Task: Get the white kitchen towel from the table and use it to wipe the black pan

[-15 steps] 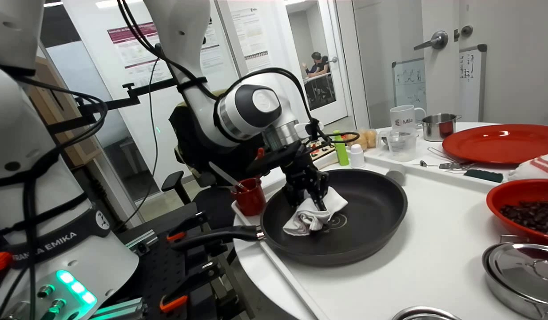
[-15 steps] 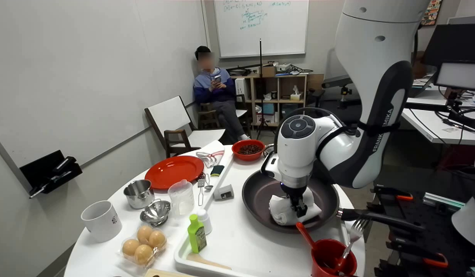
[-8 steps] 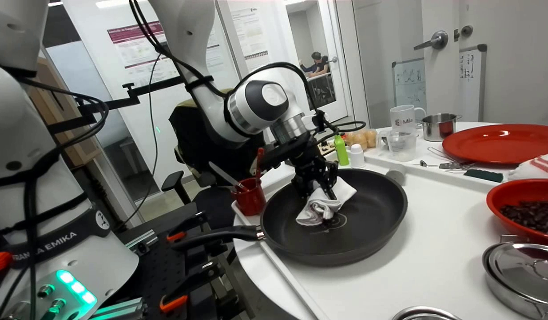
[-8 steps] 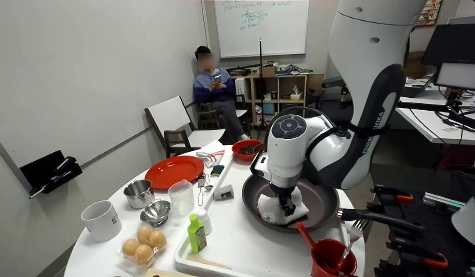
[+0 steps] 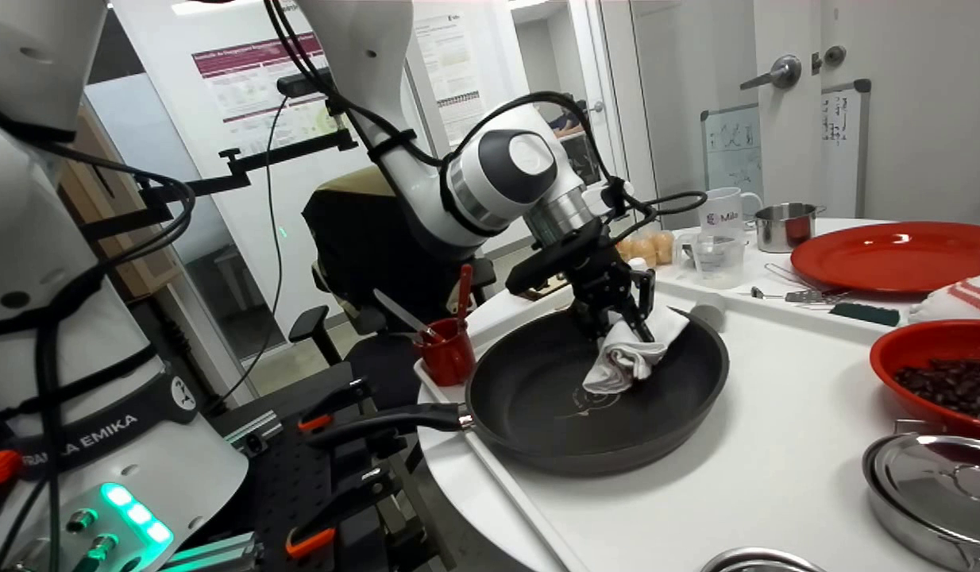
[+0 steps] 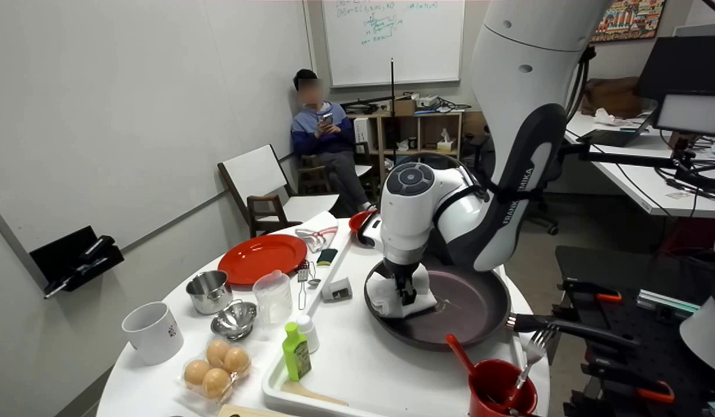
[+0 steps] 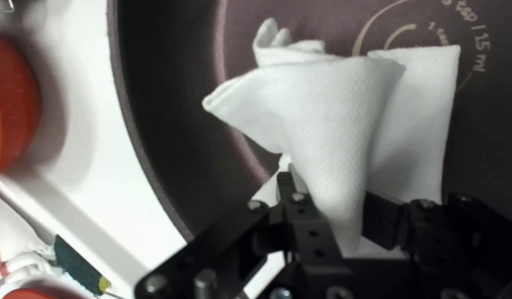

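Towel pinched in gripper, inside pan nr robot-side edge of table: pickup done, wipe prob midway, rest of pan likely TBD.

The folded white cloth towel is in the round black pan, which is on the flat white tray. In an exterior view, the round red cup is in front of the pan; left of the pan is the small green bottle, and behind that the flat red plate.
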Tool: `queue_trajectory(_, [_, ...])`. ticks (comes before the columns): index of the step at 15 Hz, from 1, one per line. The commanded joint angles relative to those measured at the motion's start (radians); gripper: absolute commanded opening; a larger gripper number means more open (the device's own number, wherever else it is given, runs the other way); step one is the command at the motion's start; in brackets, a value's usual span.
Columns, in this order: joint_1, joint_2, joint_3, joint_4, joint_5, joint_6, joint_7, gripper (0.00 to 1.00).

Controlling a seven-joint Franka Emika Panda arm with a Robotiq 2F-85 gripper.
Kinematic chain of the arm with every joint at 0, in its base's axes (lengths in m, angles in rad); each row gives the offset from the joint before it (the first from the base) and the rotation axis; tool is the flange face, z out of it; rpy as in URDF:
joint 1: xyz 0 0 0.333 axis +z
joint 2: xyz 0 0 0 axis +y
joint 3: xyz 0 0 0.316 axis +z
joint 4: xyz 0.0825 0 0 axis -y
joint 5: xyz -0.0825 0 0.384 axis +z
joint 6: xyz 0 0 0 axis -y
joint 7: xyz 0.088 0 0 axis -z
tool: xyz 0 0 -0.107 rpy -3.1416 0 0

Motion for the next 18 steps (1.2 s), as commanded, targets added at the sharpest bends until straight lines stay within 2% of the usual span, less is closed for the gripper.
queue_trajectory(1, [-0.040, 0.054, -0.006, 0.060, 0.006, 0.002, 0.016, 0.09])
queue_trajectory(10, [-0.108, 0.061, -0.025, 0.063, 0.003, 0.002, -0.005, 0.09])
queue_trajectory(18, [-0.081, -0.008, -0.089, -0.054, -0.029, 0.000, -0.019, 0.10])
